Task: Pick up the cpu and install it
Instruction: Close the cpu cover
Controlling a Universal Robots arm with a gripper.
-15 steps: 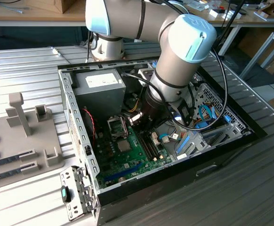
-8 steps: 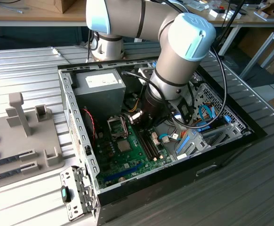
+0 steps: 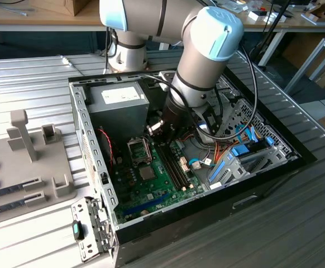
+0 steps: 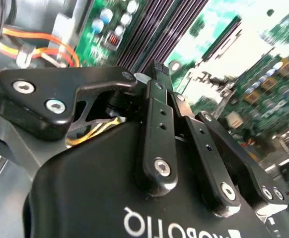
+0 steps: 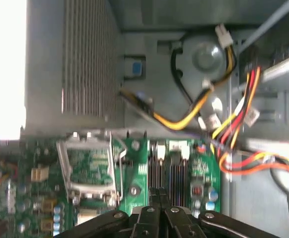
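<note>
Gripper (image 4: 157, 67): matte black, with jointed links held by silver screws. White lettering runs across its body in the second wrist view and appears inverted. Its jaws are pressed together with no gap, poised over the memory slots (image 5: 172, 171) in the first wrist view.

Arm (image 3: 207, 56): smooth silver tubes with pale blue caps. It reaches down into the case (image 3: 84, 139) and blocks the exterior view of the case's middle.

Cpu: its whereabouts cannot be told from these pictures.

Socket (image 5: 90, 168): a bright metal frame with a wire lever around a green patterned square. It sits beside the memory slots on the motherboard (image 3: 151, 178), on the exterior view's left of the gripper.

Motherboard: green, flat, dotted with small cylinders and connectors.

Power supply (image 3: 120, 109): a grey metal box with a white label whose print is too small to read. It stands at the far end of the case.

Cables (image 5: 234, 124): red, yellow, orange and black, looped close to the memory slots.

Drive bay (image 3: 243, 151): grey metal with blue plastic clips, on the exterior view's right.

Tray (image 3: 34, 167): grey, with upright posts and slotted holders. It lies outside the case on the ribbed metal table (image 3: 28, 72).
</note>
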